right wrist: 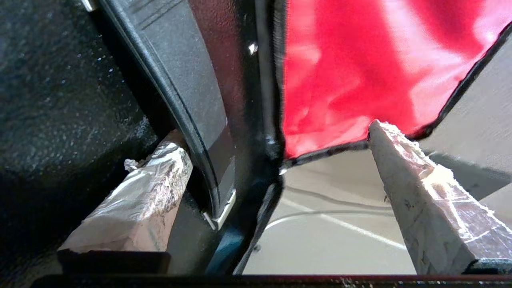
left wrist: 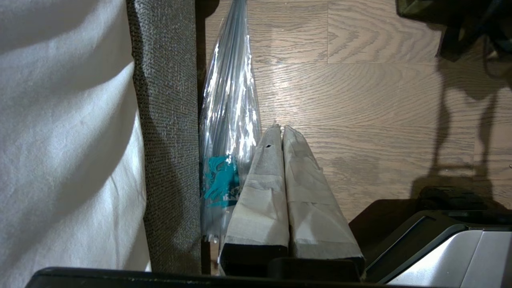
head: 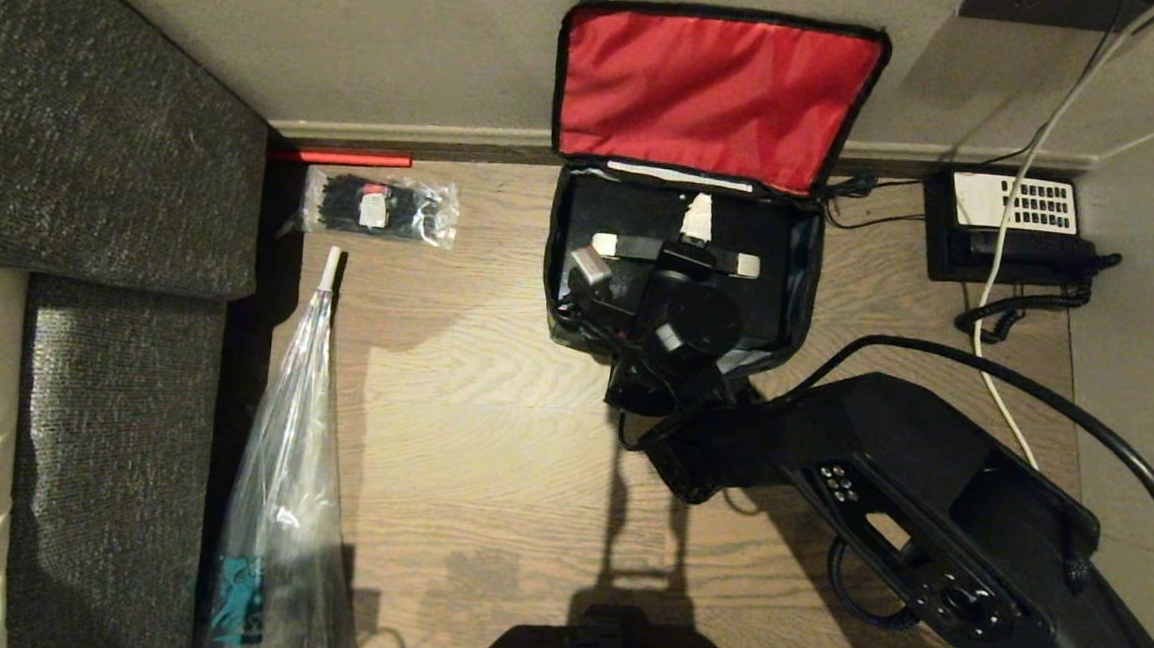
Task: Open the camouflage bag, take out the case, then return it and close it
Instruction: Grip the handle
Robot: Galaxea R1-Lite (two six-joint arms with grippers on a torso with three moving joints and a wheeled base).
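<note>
camouflage bag (head: 805, 268): at the floor's far edge by the wall, red lid up | case (head: 634, 217): inside it | right gripper (head: 676, 257): spread wide over the case, gripping nothing | left gripper (left wrist: 282, 134): clenched, empty, beside the umbrella (left wrist: 230, 120)

Right pincer (head: 676, 255) spread inside open camouflage bag (head: 809, 268), case (head: 634, 217) filling it, bare floor (head: 492, 409) in front

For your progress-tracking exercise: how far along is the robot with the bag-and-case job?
Done: the camouflage bag lies open, red lid back. In hand: the right gripper, open, reaches inside, fingers straddling the case's handle; the black case sits inside. Left: closed. The left gripper is parked.
</note>
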